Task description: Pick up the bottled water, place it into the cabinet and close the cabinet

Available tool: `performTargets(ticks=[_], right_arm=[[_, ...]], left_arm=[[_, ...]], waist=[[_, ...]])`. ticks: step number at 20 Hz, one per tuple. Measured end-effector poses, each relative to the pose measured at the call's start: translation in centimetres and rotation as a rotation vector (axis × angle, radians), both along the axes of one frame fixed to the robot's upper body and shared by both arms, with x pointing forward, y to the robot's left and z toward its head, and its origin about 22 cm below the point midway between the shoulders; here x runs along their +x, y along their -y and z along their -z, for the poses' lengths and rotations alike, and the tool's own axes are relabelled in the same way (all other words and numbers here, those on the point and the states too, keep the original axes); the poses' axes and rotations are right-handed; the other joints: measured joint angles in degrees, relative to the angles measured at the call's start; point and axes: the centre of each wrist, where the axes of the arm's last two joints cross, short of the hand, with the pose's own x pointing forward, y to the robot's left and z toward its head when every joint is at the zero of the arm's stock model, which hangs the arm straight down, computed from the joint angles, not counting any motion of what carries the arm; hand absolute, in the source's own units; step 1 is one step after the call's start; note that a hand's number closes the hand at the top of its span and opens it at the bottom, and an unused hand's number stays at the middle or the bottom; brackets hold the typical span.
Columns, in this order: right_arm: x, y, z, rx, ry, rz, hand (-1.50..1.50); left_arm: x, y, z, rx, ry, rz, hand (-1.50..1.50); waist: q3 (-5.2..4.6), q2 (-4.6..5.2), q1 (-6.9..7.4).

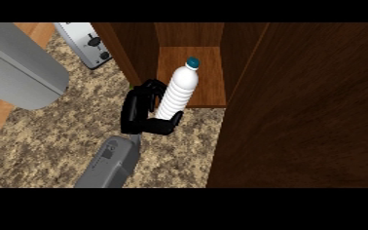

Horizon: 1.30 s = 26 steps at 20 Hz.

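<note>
Fingers [149, 85] of the left robot hand [137, 112] curl round the far side of the bottled water [178, 90]. The thumb [171, 123] hooks round its near side close to the base, so the robot hand is wrapped about the bottle's lower part, with its black back turned to the left. Its grey forearm [111, 163] comes in from the lower edge, left of the middle, and slants up and to the right to the wrist.

The bottled water is white with a teal cap [193, 63]. It is at the mouth of the cabinet [208, 78], near the left side of the opening. Its base shows over the speckled worktop [64, 146], just in front of the cabinet's front lip, while its body and cap show against the cabinet's pale wooden floor. The cap leans slightly to the right of the base. Whether the base rests on the worktop or hangs above it cannot be told from this angle.

The cabinet is dark brown, and its inner walls rise on both sides of the floor. Its door [295, 112] stands open, a broad dark panel that fills the right of the view from top to bottom.

A silver toaster [87, 44] with dark knobs sits on the worktop to the left of the cabinet, well apart from the bottle. A large rounded grey shape [28, 68] covers the upper left corner, and a strip of orange wood [36, 31] shows beside it. What the grey shape is cannot be told.
</note>
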Motion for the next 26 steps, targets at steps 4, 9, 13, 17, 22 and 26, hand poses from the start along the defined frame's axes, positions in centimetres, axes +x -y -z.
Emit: performTargets(ticks=[4, 9, 13, 17, 22, 26], right_arm=[[-0.1, 0.4, 0.2, -0.009, 0.006, 0.008, -1.50], [-0.3, 0.5, 0.1, -0.015, 0.002, 0.005, -1.50], [-0.8, 0.5, 0.4, -0.004, -0.009, -0.007, -1.50], [-0.5, 0.8, 0.3, -0.006, -0.002, 0.002, -1.50], [-0.7, 1.0, 0.5, -0.009, -0.002, -0.001, -1.50], [-0.7, 1.2, 0.5, -0.012, 0.006, -0.004, -1.50]], left_arm=[[1.7, 2.7, -3.0, 0.023, 0.016, 0.000, 1.50], [3.0, 4.8, -4.9, 0.067, 0.004, -0.025, 1.50], [4.8, 5.7, -5.9, 0.079, -0.034, -0.051, 1.50], [6.2, 6.1, -6.3, 0.078, -0.077, -0.080, 1.50], [7.6, 5.6, -5.7, 0.091, -0.109, -0.151, 1.50], [8.4, 5.3, -5.0, 0.140, -0.116, -0.205, 1.50]], waist=[[0.01, 0.07, -0.49], [0.01, 0.12, -0.59], [0.00, 0.21, -1.14], [0.00, 0.32, -1.19], [-0.01, 0.48, -1.60], [-0.01, 0.64, -2.12]])
